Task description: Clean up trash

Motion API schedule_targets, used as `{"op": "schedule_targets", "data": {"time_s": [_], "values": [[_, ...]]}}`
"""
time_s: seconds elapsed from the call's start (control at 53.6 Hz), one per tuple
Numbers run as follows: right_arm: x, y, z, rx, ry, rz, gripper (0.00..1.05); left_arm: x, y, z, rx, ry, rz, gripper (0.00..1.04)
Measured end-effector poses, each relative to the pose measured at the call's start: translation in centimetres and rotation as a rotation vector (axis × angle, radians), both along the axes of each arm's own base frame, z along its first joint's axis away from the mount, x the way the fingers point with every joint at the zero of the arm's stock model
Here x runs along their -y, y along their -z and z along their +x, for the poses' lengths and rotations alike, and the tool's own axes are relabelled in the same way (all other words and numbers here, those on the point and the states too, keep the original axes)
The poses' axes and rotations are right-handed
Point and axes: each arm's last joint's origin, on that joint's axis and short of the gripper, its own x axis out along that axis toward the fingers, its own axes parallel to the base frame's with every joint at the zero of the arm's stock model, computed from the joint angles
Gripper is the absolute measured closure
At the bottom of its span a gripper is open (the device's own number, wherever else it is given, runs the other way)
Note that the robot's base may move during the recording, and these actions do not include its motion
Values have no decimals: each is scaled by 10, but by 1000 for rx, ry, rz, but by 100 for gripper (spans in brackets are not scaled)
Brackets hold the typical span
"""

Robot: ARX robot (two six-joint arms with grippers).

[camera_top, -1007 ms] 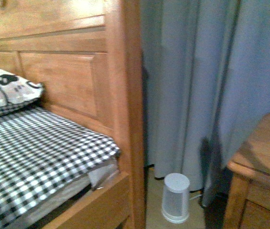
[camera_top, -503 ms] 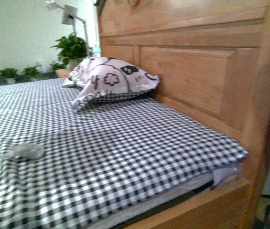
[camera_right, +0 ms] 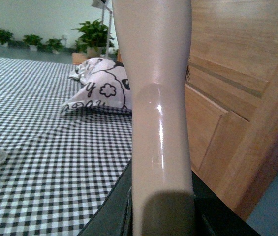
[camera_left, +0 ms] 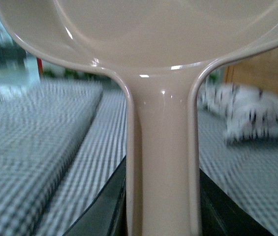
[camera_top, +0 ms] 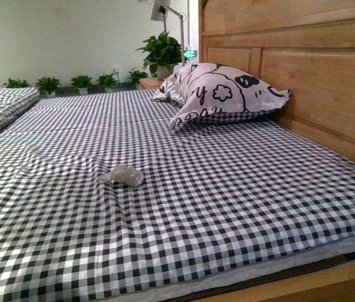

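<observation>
**Both tools gripped, paper not yet reached**

The wad of paper (camera_top: 122,175) lies alone on the checked bed (camera_top: 246,214), in a shallow crease near the middle of the front view. It is well apart from the pillow (camera_top: 224,94), which leans by the wooden headboard (camera_top: 328,75). Neither arm shows in that view, so both tools look to be some way short of the wad.

The left claw (camera_left: 162,221) is closed round the handle of the dustpan (camera_left: 148,29), its dark jaws pressing in from either side. The pan spreads out ahead of the wrist, probably so that its lip can be laid flat against the bed beside the paper.

The right claw (camera_right: 161,216) is closed the same way on a long handle (camera_right: 153,73) of the same pale colour. Its working end is out of frame, so I cannot tell what tool it is; a brush to match the pan seems likely. From this wrist the wad shows only at the picture's edge.

The clean-up looks barely begun. The next move calls for bringing the tools down on opposite sides of the wad. The bed is soft and the paper light, so a push could ruck the cloth or roll the wad away.
</observation>
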Motion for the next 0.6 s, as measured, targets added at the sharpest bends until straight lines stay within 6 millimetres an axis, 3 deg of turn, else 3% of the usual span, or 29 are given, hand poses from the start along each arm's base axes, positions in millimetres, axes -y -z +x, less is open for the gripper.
{"op": "schedule_targets", "data": {"time_s": [0.112,0.186,0.447,0.596], "values": [[1,0,0,1,7,2,85,-7,4,9,-322,29,12,78],[1,0,0,1,6,2,85,-16,16,34,-456,92,53,78],[1,0,0,3,4,2,85,-39,21,104,-556,278,281,78],[1,0,0,3,4,2,85,-53,38,134,-664,311,364,78]]}}
